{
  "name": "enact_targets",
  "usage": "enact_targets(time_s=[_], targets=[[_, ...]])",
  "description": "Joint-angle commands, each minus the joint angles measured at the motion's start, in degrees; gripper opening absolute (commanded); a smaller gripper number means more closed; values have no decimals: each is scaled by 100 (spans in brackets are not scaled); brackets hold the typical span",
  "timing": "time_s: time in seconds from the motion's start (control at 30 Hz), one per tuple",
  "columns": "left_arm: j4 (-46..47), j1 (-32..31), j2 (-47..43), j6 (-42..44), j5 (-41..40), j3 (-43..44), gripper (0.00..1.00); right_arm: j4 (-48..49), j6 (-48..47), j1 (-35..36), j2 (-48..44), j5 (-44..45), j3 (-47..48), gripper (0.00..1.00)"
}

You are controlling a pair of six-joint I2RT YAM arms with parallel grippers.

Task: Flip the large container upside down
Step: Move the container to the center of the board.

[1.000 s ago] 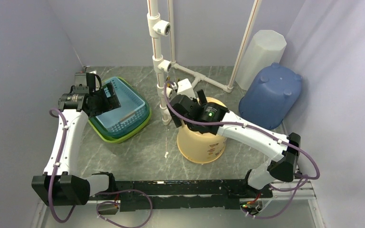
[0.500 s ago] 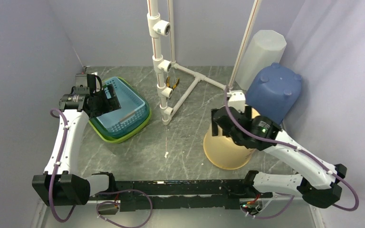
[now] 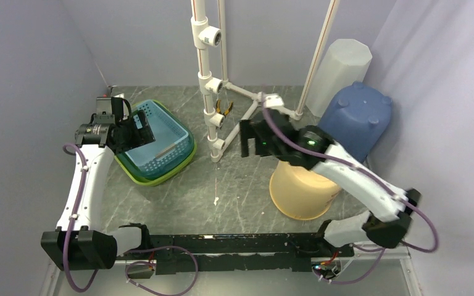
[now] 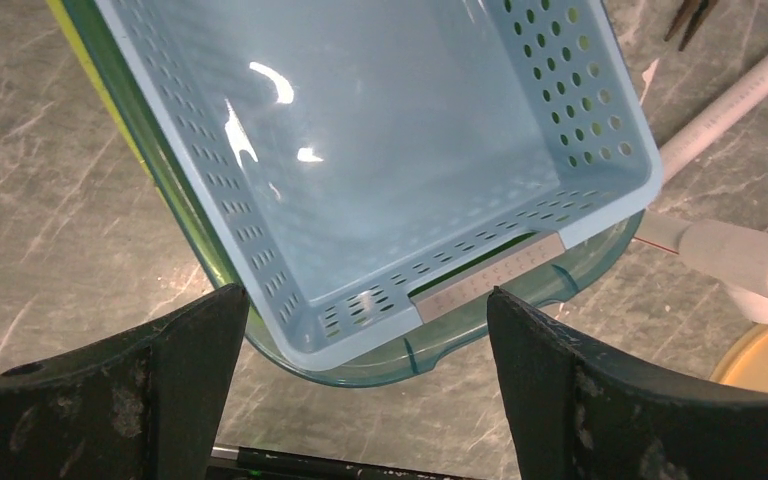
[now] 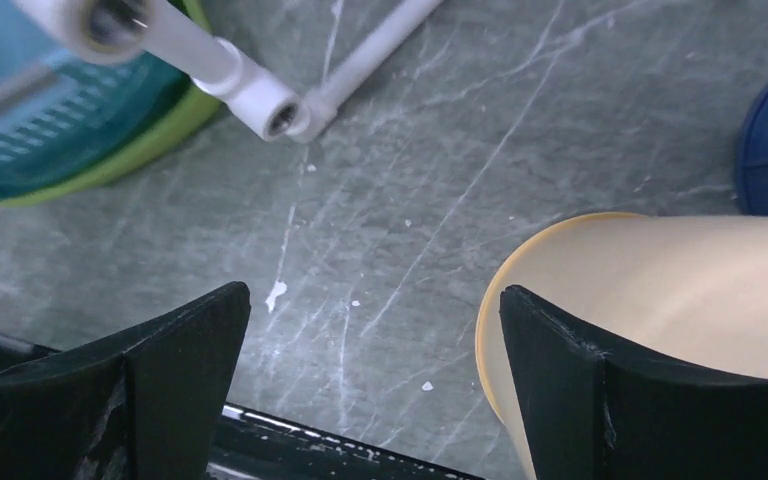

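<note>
A: Large container (image 3: 302, 191), tan, is recorded on the table (image 3: 179, 197) right of centre, in front of the blue bucket (image 3: 353, 123). Its wide rim is seen low against the table surface, with the body narrowing upward. The top end is hidden by the right arm.

B: Is it gripped?

A: No. The right gripper (image 5: 370, 295) is spread wide with nothing between its fingers. It is held above bare table, just left of the container's rim and apart from it.

B: And the left gripper (image 4: 362, 300)?

A: It is likewise spread wide, holding nothing, and is held above the near edge of the basket stack.

B: Is the stack noted?

A: A light-blue perforated basket (image 4: 380, 150) is nested inside a teal tub (image 4: 480, 330), which is nested inside a green one (image 3: 188, 161). The basket's glossy floor is seen in part.

B: Other vessels?

A: The blue bucket is noted bottom-up and tilted at the rear right. A white faceted bin (image 3: 339, 68) is noted behind it, against the back wall.
</note>
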Motion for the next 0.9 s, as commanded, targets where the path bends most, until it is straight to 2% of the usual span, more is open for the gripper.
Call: enact_targets(time_s=[0.0,0.2,0.43,0.63,0.73,0.87], targets=[[-106,85,-141,27,-350,4,95,218,258,-26,678,-134,-339,100],[-61,159,-57,-4,-356,-40,95,-275,740,-444,501,196,-1266,100],[193,231,-77,-107,-14,-245,95,-733,1352,-888,-773,267,-2308,100],[182,241,-2,-48,-27,-279,95,-1010,1508,-1526,-1468,342,-2564,100],[178,250,-9,-61,-52,-286,95,-1174,1457,-1950,-1480,349,-2542,100],[181,264,-40,-56,-165,-304,95,-1199,1465,-2004,-1326,401,-2154,100]])
